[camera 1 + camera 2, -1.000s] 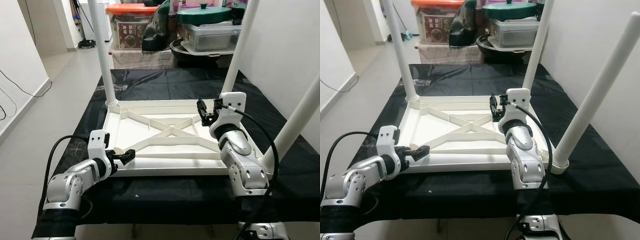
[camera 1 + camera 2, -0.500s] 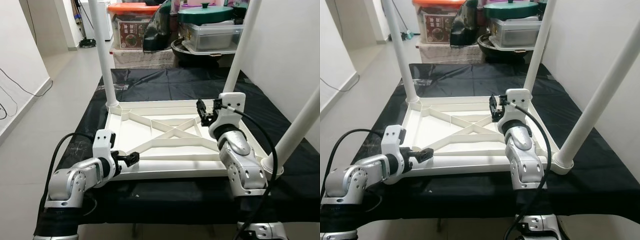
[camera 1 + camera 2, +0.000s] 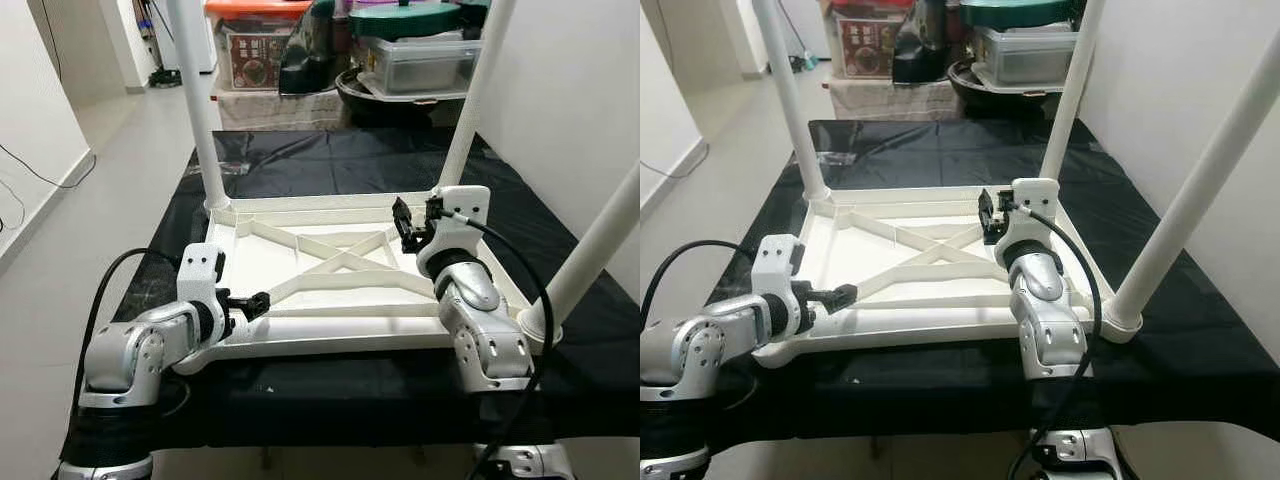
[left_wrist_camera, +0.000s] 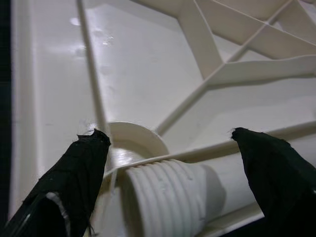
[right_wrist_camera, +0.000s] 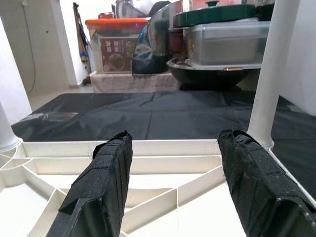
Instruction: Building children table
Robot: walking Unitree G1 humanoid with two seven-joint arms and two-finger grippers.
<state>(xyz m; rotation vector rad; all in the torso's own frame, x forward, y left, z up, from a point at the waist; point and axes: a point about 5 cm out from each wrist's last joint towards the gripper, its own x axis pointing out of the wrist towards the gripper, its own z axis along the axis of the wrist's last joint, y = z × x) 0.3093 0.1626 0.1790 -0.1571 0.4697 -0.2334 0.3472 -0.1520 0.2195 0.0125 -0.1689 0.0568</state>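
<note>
**Upturned white table, three legs fitted, near-left socket bare**

Left gripper (image 3: 258, 299) low at lower left of the head view, fingers spread apart around nothing, tips just over the near-left corner of the table top (image 3: 300, 255). Seen from the left wrist, black fingertips (image 4: 81, 163) either side of the ribbed, threaded end of a loose white leg lying along the near edge, not touching it as far as can be told.

Right gripper (image 3: 410, 228) centre-right, hovering above the far-right part of the ribbed underside, fingers (image 5: 106, 173) likewise wide apart and empty.

Table top upside down on a black sheet (image 3: 330, 165), crossed ribs facing up. Three white legs upright: far-left leg (image 3: 198, 110), far-right leg (image 3: 470, 100), near-right leg (image 3: 590, 250).

Beyond, upper centre: orange-lidded bin (image 3: 255, 45), clear box under a green lid (image 3: 415, 50). Pale floor (image 3: 120, 170) at left.
</note>
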